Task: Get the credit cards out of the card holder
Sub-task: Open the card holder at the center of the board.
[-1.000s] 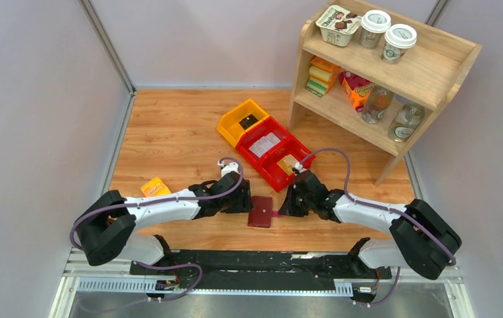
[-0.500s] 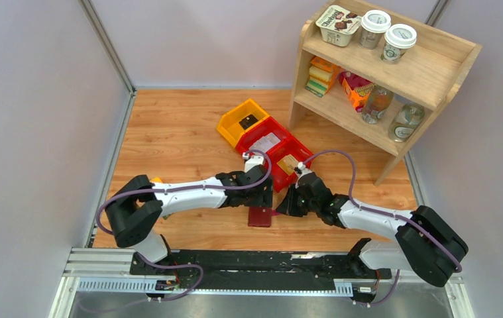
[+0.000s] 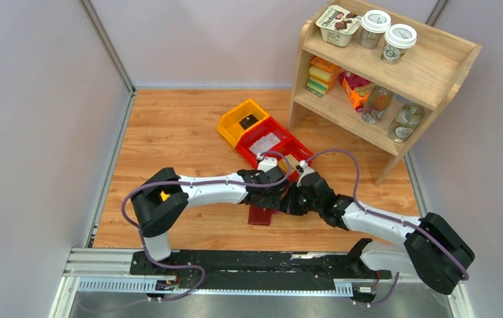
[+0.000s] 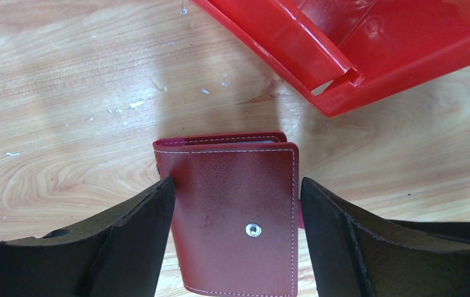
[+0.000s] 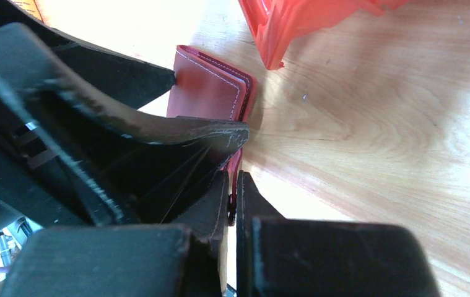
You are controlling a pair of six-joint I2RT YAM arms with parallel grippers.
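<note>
The card holder (image 3: 259, 215) is a maroon leather wallet lying folded shut on the wooden table, its snap stud facing up. It also shows in the left wrist view (image 4: 232, 210) and the right wrist view (image 5: 210, 86). My left gripper (image 3: 275, 200) is open, and its fingers (image 4: 139, 229) straddle the wallet's two long edges; the left finger is close against the edge. My right gripper (image 3: 291, 202) is shut on the wallet's thin snap tab (image 5: 235, 166), which sticks out on the wallet's right side. No credit cards show; the wallet's inside is hidden.
A red bin (image 3: 276, 151) and a yellow bin (image 3: 240, 120) stand just behind the wallet; the red one holds a white card and a tan flat item (image 3: 287, 161). The red bin's corner is close to both wrists (image 4: 343, 55) (image 5: 282, 25). A wooden shelf (image 3: 381, 73) stands at the back right.
My left arm has swung right from beside the wallet and now has its open fingers astride it. My right gripper has stayed shut on the wallet's tab.
</note>
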